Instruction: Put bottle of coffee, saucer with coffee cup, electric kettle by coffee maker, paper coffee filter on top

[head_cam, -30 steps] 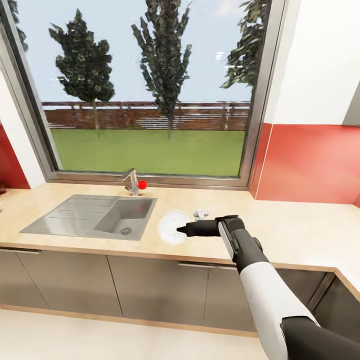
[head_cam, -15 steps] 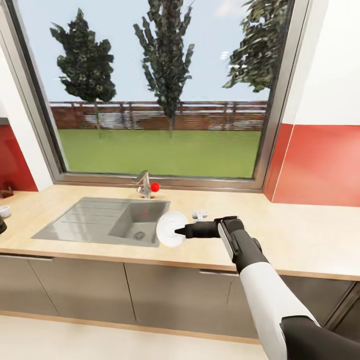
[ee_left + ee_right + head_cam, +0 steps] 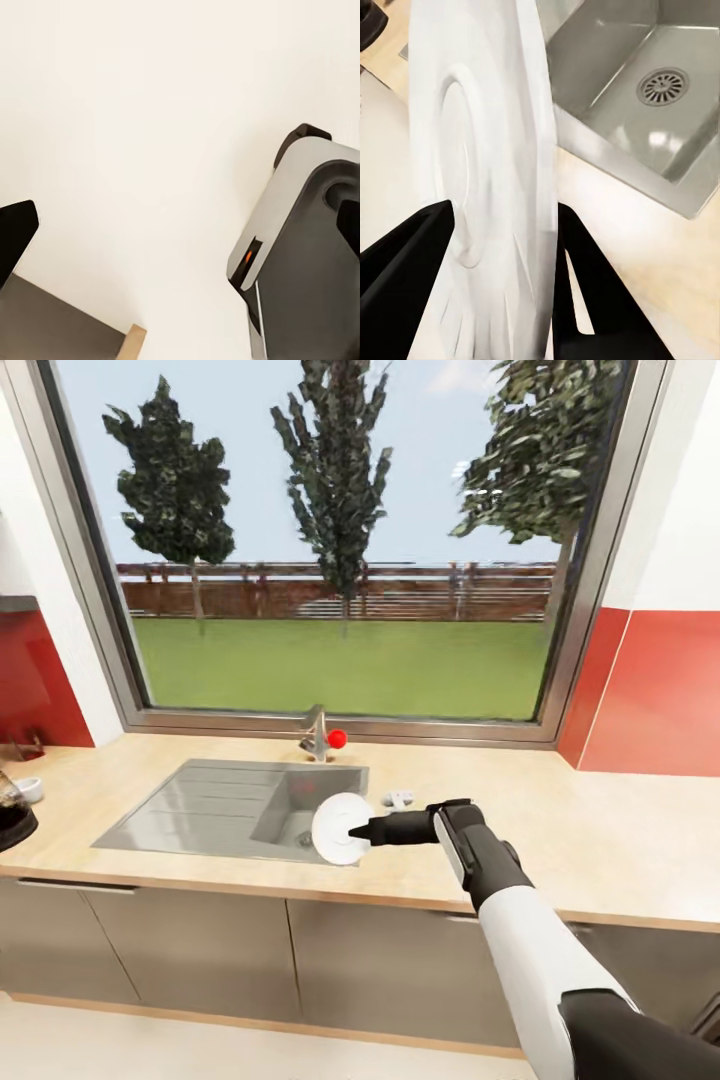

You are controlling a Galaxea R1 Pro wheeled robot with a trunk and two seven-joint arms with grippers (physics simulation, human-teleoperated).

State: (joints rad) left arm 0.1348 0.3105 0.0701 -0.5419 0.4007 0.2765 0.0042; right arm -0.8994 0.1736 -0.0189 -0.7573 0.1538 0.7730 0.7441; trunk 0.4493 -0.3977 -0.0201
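The saucer [image 3: 338, 829] is a plain white disc with a raised rim and a shallow round well at its centre; faint radial ridges run across its outer band in the right wrist view [image 3: 487, 187]. It is held on edge, its face turned toward the head camera, above the near right corner of the sink [image 3: 200, 805] and the strip of worktop [image 3: 560, 830] in front of it. The right gripper [image 3: 362, 828] has its jaws clamped on the saucer at the disc's 3 o'clock edge; in the right wrist view the two black fingers [image 3: 405, 277] stand on either side of the rim, one against each face.

The right arm [image 3: 520, 920] reaches in from 5 o'clock in the head view, white at the forearm and dark grey at the wrist. Below the saucer in the right wrist view lie the steel sink basin [image 3: 637, 97], with its round drain [image 3: 664, 86], and the pale wood-look worktop [image 3: 660, 255].

Just beyond the gripper, at about 1 o'clock from the saucer, a small pale object [image 3: 398, 798] sits on the worktop; it is too small to tell what it is. A tap [image 3: 316, 732] with a red knob [image 3: 338, 738] stands behind the sink under the window [image 3: 340, 560]. At 9 o'clock, at the worktop's far left, a dark glass-like vessel [image 3: 12, 815] is cut by the frame edge, with a small white cup-like thing [image 3: 30, 789] beside it.

The left wrist view shows a pale floor, a grey part of the robot's body [image 3: 300, 255], and two dark fingertips [image 3: 15, 232] of the left gripper, one at each side edge; its jaws are apart.
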